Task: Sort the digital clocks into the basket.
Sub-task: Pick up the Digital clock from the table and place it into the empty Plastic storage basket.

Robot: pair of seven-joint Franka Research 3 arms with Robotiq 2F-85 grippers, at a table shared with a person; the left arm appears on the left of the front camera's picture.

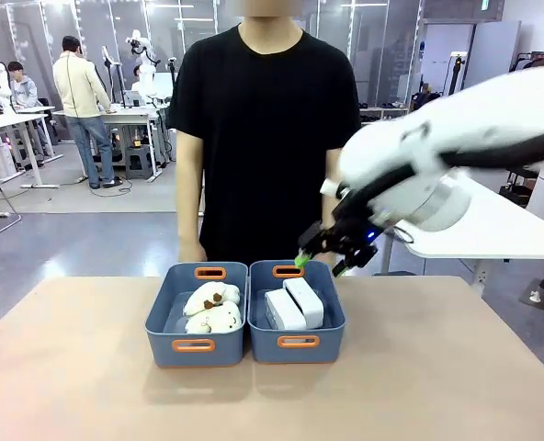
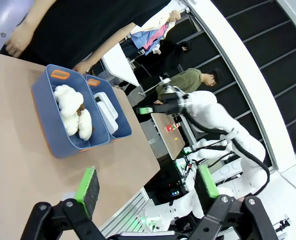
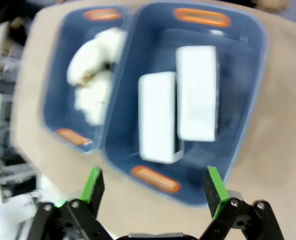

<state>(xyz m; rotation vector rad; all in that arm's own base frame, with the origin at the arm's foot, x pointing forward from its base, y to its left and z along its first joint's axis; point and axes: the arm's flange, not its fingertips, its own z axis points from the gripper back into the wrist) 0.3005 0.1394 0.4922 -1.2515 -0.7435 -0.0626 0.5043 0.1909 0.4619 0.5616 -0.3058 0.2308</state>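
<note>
Bare table [image 1: 437, 386] all round, two bins [image 1: 197, 322] touching, person [image 1: 263, 138] behind

The two clocks [image 1: 293, 305] are plain white. Their basket [image 1: 297, 344] is blue-grey with orange handle holes, and so is the other basket [image 1: 195, 347], which holds fluffy white toys [image 1: 211, 309] with brown bits. The table [image 1: 437, 386] is light brown. The right gripper [image 1: 320, 255] is black with green pads. The person's shirt [image 1: 265, 129] is black.

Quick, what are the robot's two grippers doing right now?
Left gripper: open, holding nothing.
Right gripper: open, holding nothing, above the basket.
</note>
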